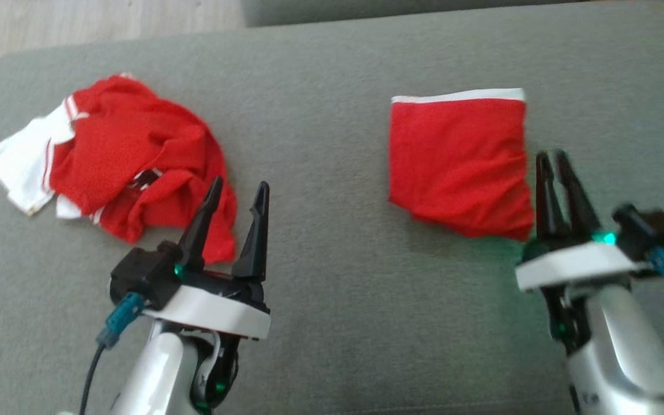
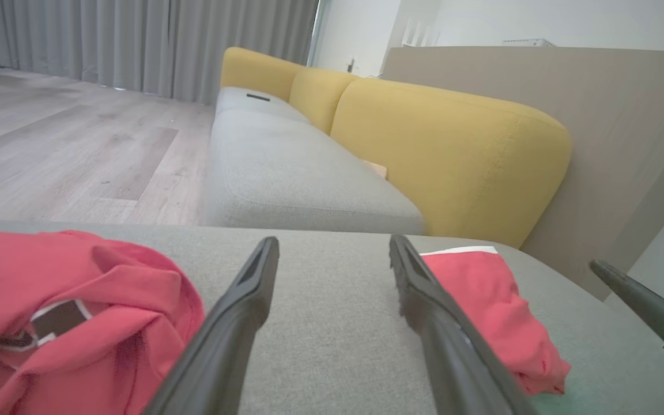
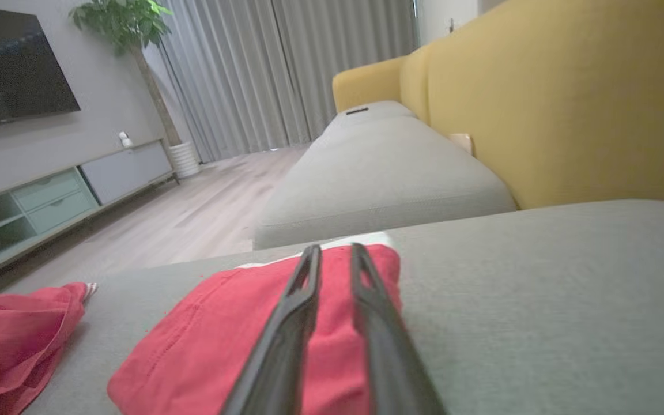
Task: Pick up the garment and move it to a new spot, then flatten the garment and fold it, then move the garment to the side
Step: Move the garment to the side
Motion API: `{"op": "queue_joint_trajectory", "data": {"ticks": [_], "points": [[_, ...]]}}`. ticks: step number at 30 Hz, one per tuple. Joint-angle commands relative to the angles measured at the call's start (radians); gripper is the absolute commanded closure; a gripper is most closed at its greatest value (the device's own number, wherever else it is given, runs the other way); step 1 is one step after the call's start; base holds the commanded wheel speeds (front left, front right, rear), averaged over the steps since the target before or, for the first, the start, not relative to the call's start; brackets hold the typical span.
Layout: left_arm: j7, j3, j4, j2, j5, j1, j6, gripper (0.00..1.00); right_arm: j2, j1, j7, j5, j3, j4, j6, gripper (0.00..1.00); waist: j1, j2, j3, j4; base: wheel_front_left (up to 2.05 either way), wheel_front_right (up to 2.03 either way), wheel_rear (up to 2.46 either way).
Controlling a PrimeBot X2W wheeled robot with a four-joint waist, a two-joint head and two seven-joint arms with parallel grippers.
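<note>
The left gripper (image 1: 236, 193) has its 2 dark fingers spread wide, with bare grey cushion (image 1: 332, 271) between them and nothing held. Just to the left of its left finger lies the crumpled garment (image 1: 130, 144), a red shirt with white panels and trim, heaped in loose folds. In the head view that finger's tip overlaps the shirt's near hem. Well off to the right of its right finger sits the folded garment (image 1: 459, 161).

The right gripper (image 1: 552, 157) has its 2 fingers nearly together, with a narrow slit between them and nothing seen in it. They stand just beside the right edge of the folded garment, near its lower right corner. The head view is blurred here, so whether a finger brushes the cloth is unclear. In the right wrist view the fingers point across the red cloth toward the white band at its far edge. The folded garment is a compact red rectangle lying flat on the cushion, well to the right of the crumpled one.

Beyond both sets of fingertips the grey seat runs on to another cushion, with a yellow backrest (image 2: 453, 144) along its right. Further out are a pale wood floor (image 2: 49, 144), grey curtains (image 3: 251, 75), a dark TV (image 3: 9, 63) and a potted plant (image 3: 130, 23).
</note>
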Motion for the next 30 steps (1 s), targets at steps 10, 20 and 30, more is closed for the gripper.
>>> {"op": "queue_joint_trajectory", "data": {"ticks": [10,20,30], "points": [[-0.005,-0.019,-0.027,0.007,-0.016,-0.083,0.007,0.0,-0.037,-0.241,0.032,-0.045,0.096,0.183,-0.001,1.0,0.0,0.0,0.11,0.157,0.0,0.0,0.0],[-0.005,-0.027,-0.026,0.007,-0.025,-0.089,0.018,0.0,-0.045,-0.371,0.067,-0.154,-0.036,0.529,-0.001,1.0,0.0,0.0,0.123,0.215,0.0,0.0,0.0],[-0.005,-0.033,-0.024,0.007,-0.028,-0.093,0.022,0.0,0.01,-0.411,0.013,-0.089,0.171,0.554,-0.001,1.0,0.0,0.0,0.106,0.19,0.0,0.0,0.0]]}}
